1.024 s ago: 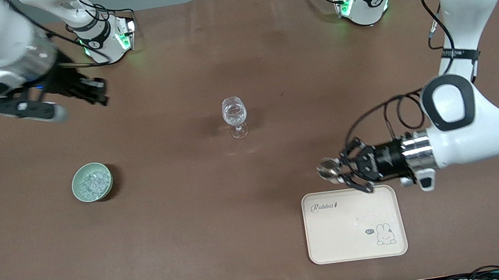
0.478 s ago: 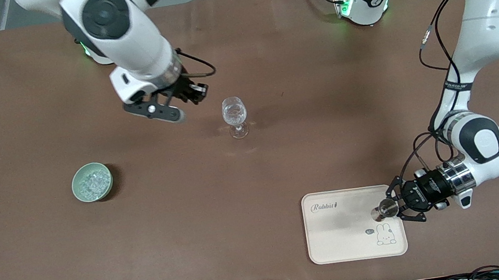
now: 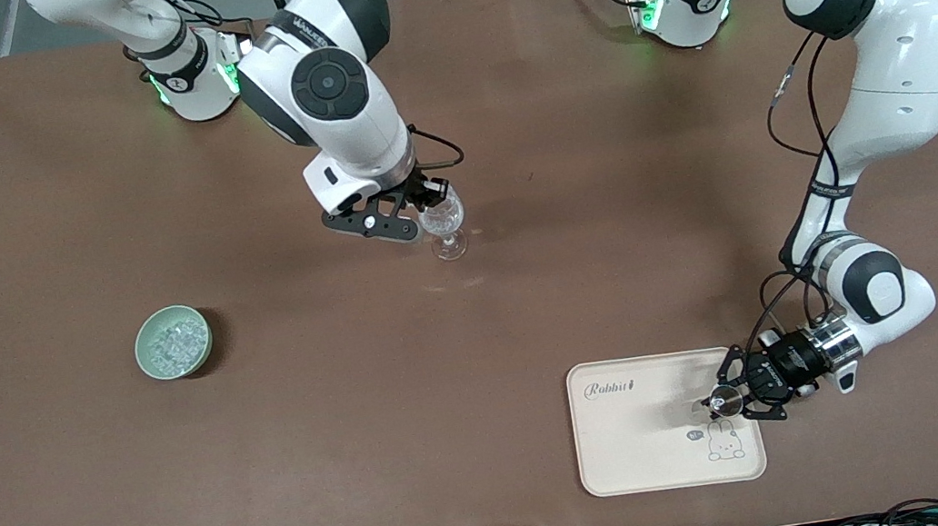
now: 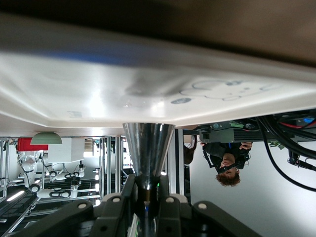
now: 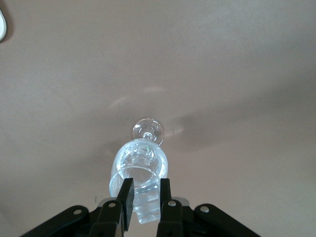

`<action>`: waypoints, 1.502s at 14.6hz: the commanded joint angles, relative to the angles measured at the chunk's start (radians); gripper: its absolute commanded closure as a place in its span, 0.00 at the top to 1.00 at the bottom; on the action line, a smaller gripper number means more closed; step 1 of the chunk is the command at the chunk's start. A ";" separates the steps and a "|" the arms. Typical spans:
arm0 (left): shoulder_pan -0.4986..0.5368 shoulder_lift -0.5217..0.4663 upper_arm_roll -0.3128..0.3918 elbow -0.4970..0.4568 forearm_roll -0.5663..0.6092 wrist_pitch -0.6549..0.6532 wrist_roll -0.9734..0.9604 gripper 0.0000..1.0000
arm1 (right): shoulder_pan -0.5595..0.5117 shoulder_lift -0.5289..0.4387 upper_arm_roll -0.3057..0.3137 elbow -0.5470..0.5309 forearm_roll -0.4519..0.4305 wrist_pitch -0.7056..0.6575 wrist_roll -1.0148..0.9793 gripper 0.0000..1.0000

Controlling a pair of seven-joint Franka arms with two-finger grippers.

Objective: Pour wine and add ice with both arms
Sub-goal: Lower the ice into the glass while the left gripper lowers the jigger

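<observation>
We have the right hand (image 3: 430,200) poised over the wine glass (image 3: 444,219) at mid-worktop, its 2 fingers (image 5: 126,196) pinching a small clear piece just above the rim. We judge it ice, to be let go only while centred, so it drops inside without knocking the glass.

Our left hand (image 3: 731,399), pressed together on a steel jigger (image 4: 148,148), holds it low over the cream tray (image 3: 643,459).

The remaining ice (image 3: 172,344) lies in the pale green bowl (image 3: 146,330) toward the right arm's end. Nothing obstructs either hand.
</observation>
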 commanded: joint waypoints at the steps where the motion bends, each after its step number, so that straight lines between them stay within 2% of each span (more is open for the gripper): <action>1: -0.008 0.021 -0.003 0.032 -0.024 0.000 0.014 0.02 | 0.015 -0.023 -0.001 -0.029 -0.011 0.014 0.021 0.01; 6: -0.010 0.023 -0.002 0.023 -0.027 0.000 0.050 0.10 | 0.035 0.017 -0.001 -0.026 -0.033 0.023 0.036 0.01; 8: -0.009 0.024 0.000 0.011 -0.086 0.000 0.053 0.13 | 0.037 0.023 -0.001 -0.023 -0.037 0.038 0.052 0.01; 10: -0.011 0.029 0.001 0.008 -0.090 -0.002 0.062 0.16 | 0.040 0.035 -0.001 -0.022 -0.040 0.046 0.055 0.02; 12: -0.014 0.032 0.001 0.008 -0.092 -0.002 0.064 0.25 | 0.041 0.040 -0.001 -0.018 -0.040 0.055 0.056 0.02; 15: -0.016 0.035 0.001 0.006 -0.092 -0.002 0.070 0.31 | 0.041 0.043 -0.001 -0.018 -0.040 0.057 0.056 0.03; 17: -0.017 0.035 0.001 0.008 -0.090 -0.002 0.071 0.51 | 0.041 0.046 -0.001 -0.017 -0.040 0.057 0.056 0.06; 19: -0.017 0.035 0.001 0.008 -0.090 -0.002 0.071 0.62 | 0.046 0.052 -0.001 -0.017 -0.040 0.057 0.056 0.07; 20: -0.017 0.033 0.001 0.006 -0.089 -0.002 0.073 0.75 | 0.049 0.055 -0.001 -0.015 -0.040 0.057 0.056 0.07; 21: -0.020 0.027 0.003 0.006 -0.081 -0.002 0.077 1.00 | 0.049 0.057 -0.001 -0.015 -0.042 0.057 0.056 0.08; 22: -0.029 0.017 0.004 0.008 -0.058 0.000 0.079 1.00 | 0.049 0.057 -0.001 -0.015 -0.042 0.057 0.056 0.09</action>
